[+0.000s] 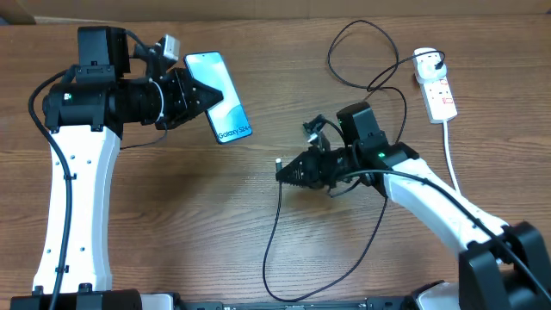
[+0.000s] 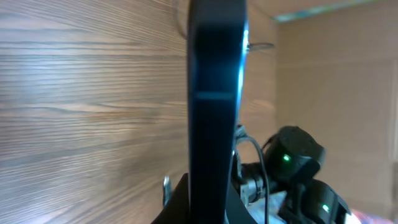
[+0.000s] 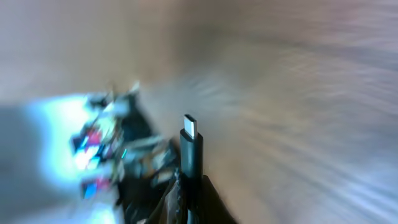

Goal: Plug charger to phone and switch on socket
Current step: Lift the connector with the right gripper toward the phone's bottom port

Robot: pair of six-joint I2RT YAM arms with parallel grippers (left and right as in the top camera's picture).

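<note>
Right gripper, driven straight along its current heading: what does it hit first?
Looks free: right gripper, holding the charger tip, aims over bare table, missing the phone to one side. Depth unclear.

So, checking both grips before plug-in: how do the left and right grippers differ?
The left gripper clamps the phone by one edge; the right gripper pinches the charger just behind its connector tip. The left gripper is farther from the socket than the right gripper. Both are shut.
</note>
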